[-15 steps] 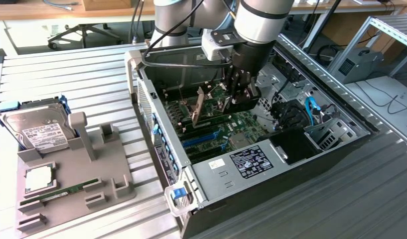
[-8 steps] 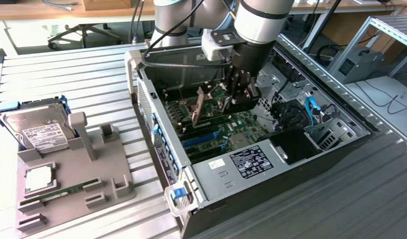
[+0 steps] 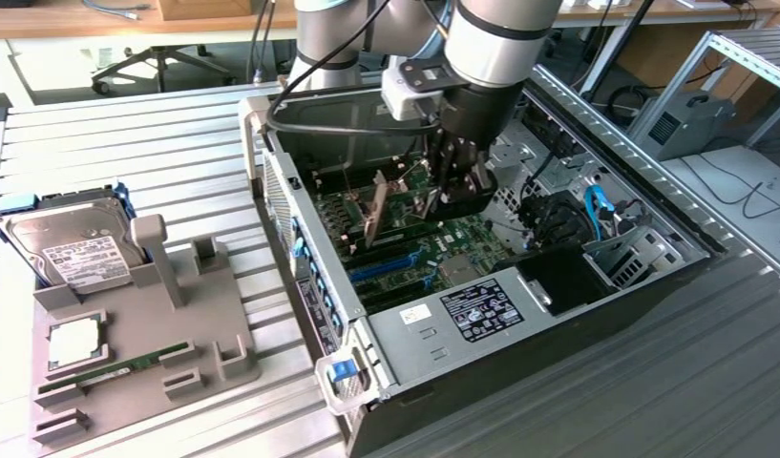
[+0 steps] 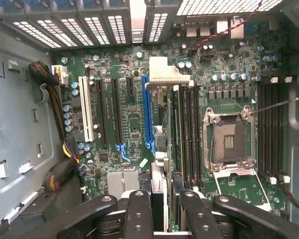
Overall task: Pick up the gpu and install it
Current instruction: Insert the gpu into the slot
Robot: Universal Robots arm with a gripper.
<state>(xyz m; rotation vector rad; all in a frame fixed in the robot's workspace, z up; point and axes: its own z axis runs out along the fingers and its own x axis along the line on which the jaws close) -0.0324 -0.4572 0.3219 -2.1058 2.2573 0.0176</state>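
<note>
I have the tool [image 3: 464,186] down inside the open computer case [image 3: 403,329], its fingers [image 4: 138,214] clamped on the gpu [image 4: 159,149], which I see edge-on in the wrist view, its silver bracket [image 4: 165,74] at the far end. The card hangs upright over the motherboard [image 4: 229,64], just beside the blue slot [image 4: 146,109] and not seated in it as far as I can judge.

My worry is alignment: the card's edge appears to sit slightly to one side of the blue slot, so pressing down could jam it against the slot wall or the neighbouring memory slots [image 4: 189,134]. The bracket could also catch on the case's rear frame. On the table [image 3: 173,172], the hard drive [image 3: 73,243] waits in its grey holder [image 3: 148,353], well apart.
</note>
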